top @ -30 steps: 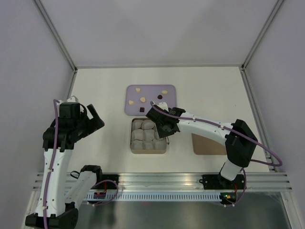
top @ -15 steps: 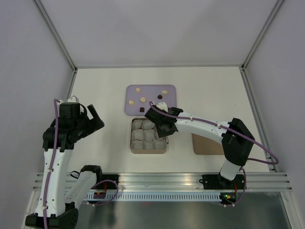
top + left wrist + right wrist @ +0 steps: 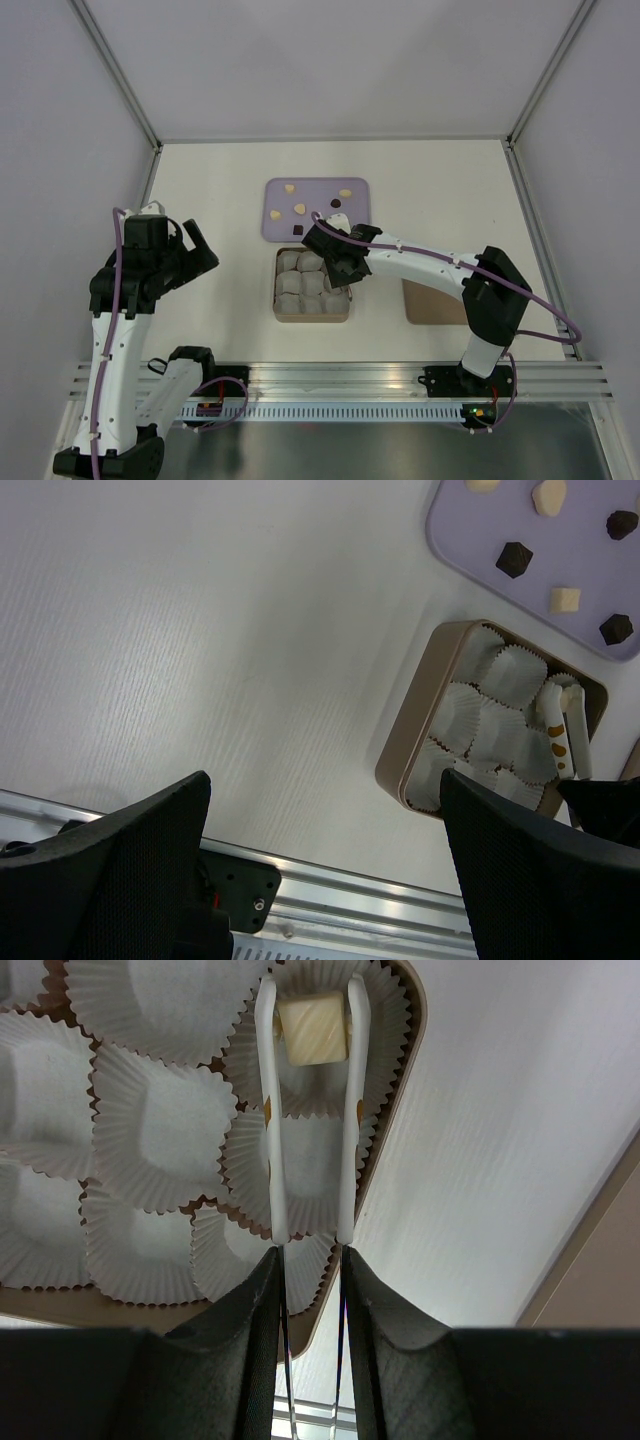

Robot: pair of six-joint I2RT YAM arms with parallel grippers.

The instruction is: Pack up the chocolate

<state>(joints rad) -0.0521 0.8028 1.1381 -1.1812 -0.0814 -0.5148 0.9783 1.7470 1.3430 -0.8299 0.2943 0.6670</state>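
One cream chocolate (image 3: 312, 1027) in tongs (image 3: 272, 1140) | right end effector (image 3: 310, 1270) grasping tongs | left end effector (image 3: 325, 780) released

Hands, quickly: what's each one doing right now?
Left hand: open, empty.
Right hand: closed on the tongs, which pinch a cream chocolate.
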